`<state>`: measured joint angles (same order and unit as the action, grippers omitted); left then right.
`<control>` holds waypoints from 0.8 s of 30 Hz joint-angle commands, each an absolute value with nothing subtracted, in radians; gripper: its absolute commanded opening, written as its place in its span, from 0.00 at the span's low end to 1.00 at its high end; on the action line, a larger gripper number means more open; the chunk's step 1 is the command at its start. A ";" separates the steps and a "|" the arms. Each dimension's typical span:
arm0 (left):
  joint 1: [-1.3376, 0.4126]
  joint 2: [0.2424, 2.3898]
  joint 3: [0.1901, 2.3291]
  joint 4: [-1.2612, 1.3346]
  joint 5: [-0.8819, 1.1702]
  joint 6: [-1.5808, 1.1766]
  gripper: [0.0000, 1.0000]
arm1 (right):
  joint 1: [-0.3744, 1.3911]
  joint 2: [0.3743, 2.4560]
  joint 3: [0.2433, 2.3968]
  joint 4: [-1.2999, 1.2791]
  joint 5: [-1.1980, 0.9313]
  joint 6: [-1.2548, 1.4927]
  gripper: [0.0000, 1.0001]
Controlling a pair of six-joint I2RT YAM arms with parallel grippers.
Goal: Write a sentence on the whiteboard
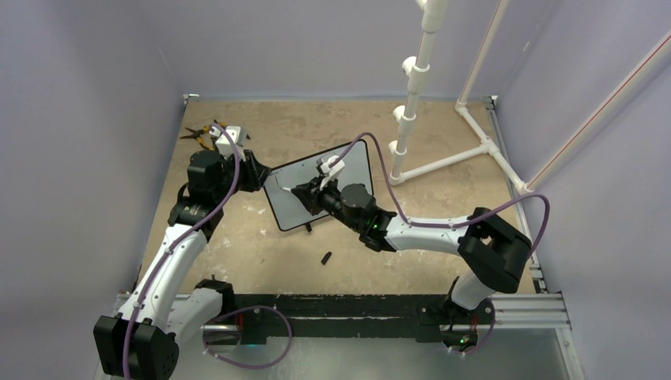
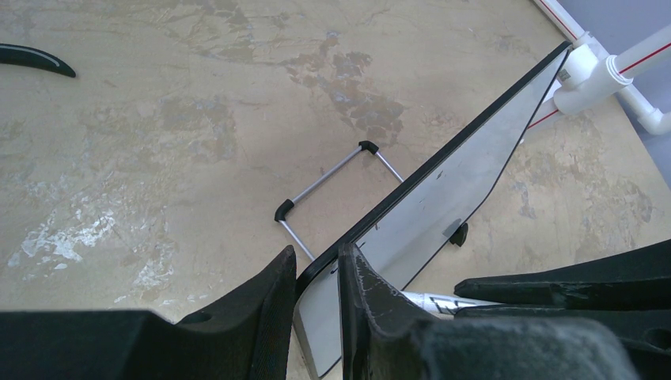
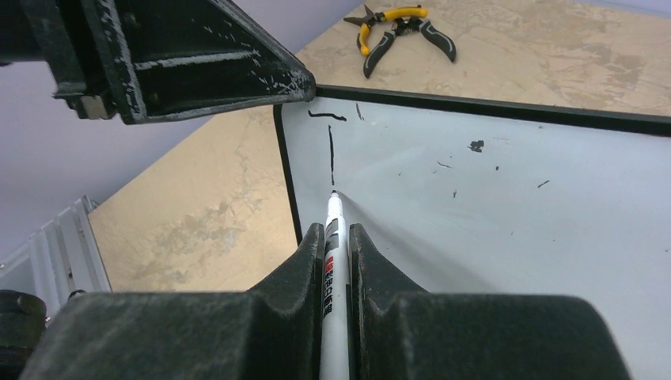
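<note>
Near the middle of the mottled tan table [image 1: 443,214]: a small rectangular whiteboard [image 1: 348,162] with a thin black frame and rounded corners, turned askew to the table's edges. Leans back on a thin silver wire stand [image 2: 328,178] with black corner caps; one little black foot [image 2: 459,233] visible under the lower edge.

Clamped at its left edge by the left gripper [image 2: 319,305], black fingers [image 2: 261,305] pressed against front and back of the frame.

Close over the writing face, the right gripper [image 3: 333,237], its jaws squeezed onto a white marker [image 3: 334,273] with a red and black label. Black tip touching the glossy surface near the top left corner.

Of the sentence [image 3: 331,150], only a first mark so far: one short wavy horizontal bar close under the frame and one thin vertical line down from it to the marker tip, plus a tiny tick beside the bar. Otherwise a pale grey-white sheen across the face, with a few scattered black specks and short smudges towards the middle.

Beyond the whiteboard, well apart, at the far left of the table: yellow-handled pliers [image 3: 399,28] lying open. In front of it, nearer the arm bases, a small black object [image 1: 326,257] too small to identify. At the far right, a white plastic pipe frame [image 1: 443,162] standing on the table.
</note>
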<state>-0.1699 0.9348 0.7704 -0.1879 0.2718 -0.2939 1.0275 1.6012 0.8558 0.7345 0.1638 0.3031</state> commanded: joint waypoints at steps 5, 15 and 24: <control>-0.166 0.930 0.773 -0.179 0.273 -0.292 0.23 | 1.032 1.519 0.851 0.804 0.203 0.323 0.00; -0.166 0.931 0.772 -0.181 0.274 -0.291 0.23 | 1.030 1.566 0.892 0.785 0.243 0.310 0.00; -0.166 0.932 0.773 -0.181 0.274 -0.290 0.22 | 1.016 1.585 0.903 0.794 0.254 0.308 0.00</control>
<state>-0.1703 0.9348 0.7704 -0.1875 0.2722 -0.2939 1.0248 1.5757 0.8539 0.7635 0.2211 0.3103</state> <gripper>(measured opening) 0.234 0.129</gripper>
